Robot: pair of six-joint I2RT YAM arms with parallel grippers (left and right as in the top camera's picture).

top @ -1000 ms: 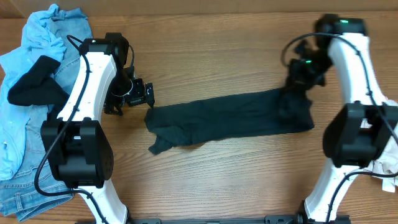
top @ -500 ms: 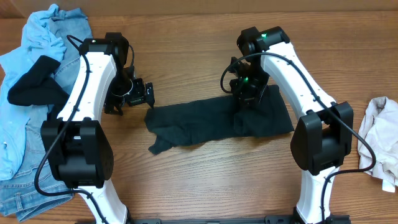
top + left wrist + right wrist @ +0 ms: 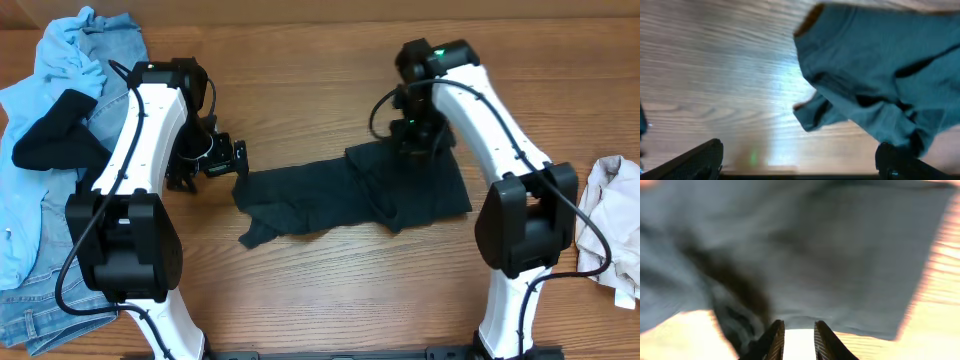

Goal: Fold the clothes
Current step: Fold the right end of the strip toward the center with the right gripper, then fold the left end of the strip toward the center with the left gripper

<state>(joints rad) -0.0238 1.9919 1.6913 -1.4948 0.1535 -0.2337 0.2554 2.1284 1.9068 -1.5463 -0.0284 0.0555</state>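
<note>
My left claw point(image 3: 799, 150) stands spread as wide as it goes, with nothing between its fingers point(image 3: 700, 157). Below it is bare wood, and the ragged left end of the dark garment point(image 3: 875, 75) lies just beyond the tips, apart from them. My right claw point(image 3: 799, 337) is parted only a little. A thin bright gap shows between its fingers point(image 3: 772, 340) and no cloth is caught there. It hangs low over the garment's upper right part; I cannot tell whether the tips brush the fabric.

From overhead, the dark garment point(image 3: 330, 190) lies as a long band across the middle of the surface point(image 3: 330, 290), and its right portion looks doubled over along a slanted edge. Open wood runs along the lower middle of the frame and across the top.

A denim pile point(image 3: 50, 230) with a black piece point(image 3: 50, 135) on it fills the left edge, just beside my left arm. An off-white garment point(image 3: 610, 220) sits at the right edge, well apart from the band.

Both arms rise from the bottom of the frame, peak near the top, and bend down at the wrist. My left claw point(image 3: 236, 158) points down, tilted slightly, and my right claw point(image 3: 415, 150) points downward.
</note>
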